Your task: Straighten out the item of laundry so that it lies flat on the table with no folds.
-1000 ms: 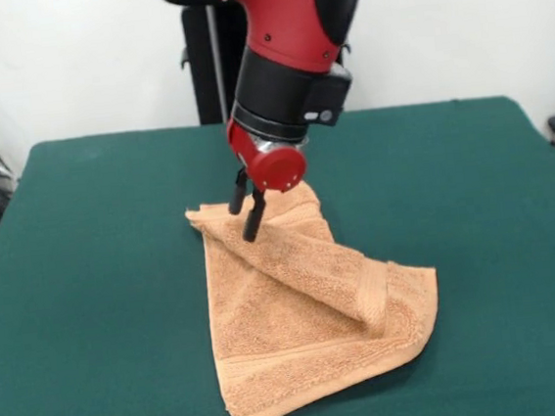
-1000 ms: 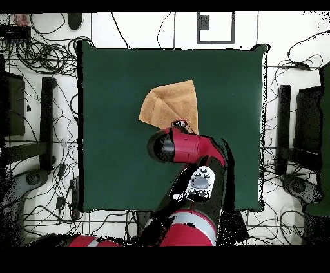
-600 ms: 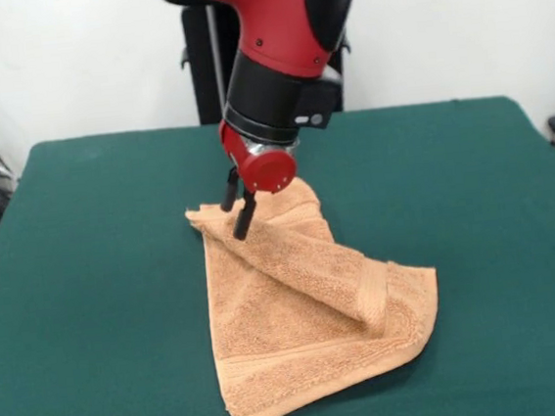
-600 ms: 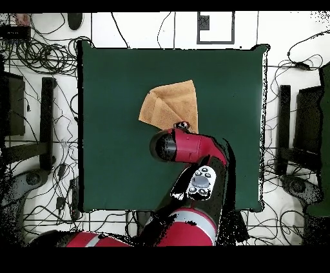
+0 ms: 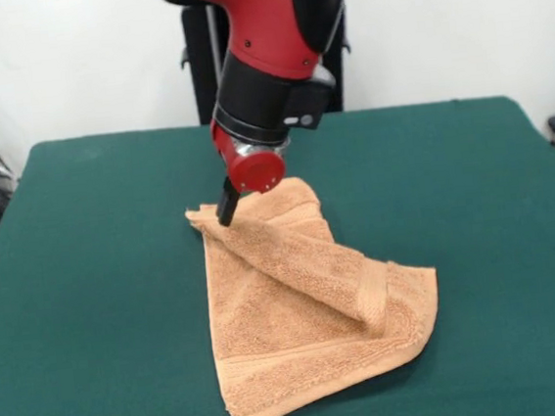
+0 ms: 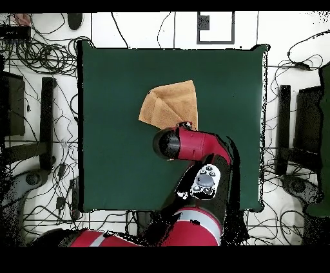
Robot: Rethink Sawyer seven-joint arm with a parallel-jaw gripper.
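From the front there is one towel (image 5: 307, 313), one arm (image 5: 272, 51) and one table (image 5: 88, 285). The towel lies near the middle of the green table, folded over itself with a thick fold running across it. The gripper (image 5: 227, 205) hangs at the towel's far corner; only one dark finger shows, so I cannot tell how the jaws stand. A white wall stands behind.

From overhead, the single towel (image 6: 171, 103) sits a little above the table's (image 6: 109, 161) centre, the arm (image 6: 190, 145) covering its lower edge. Cables (image 6: 38, 58) litter the floor around.
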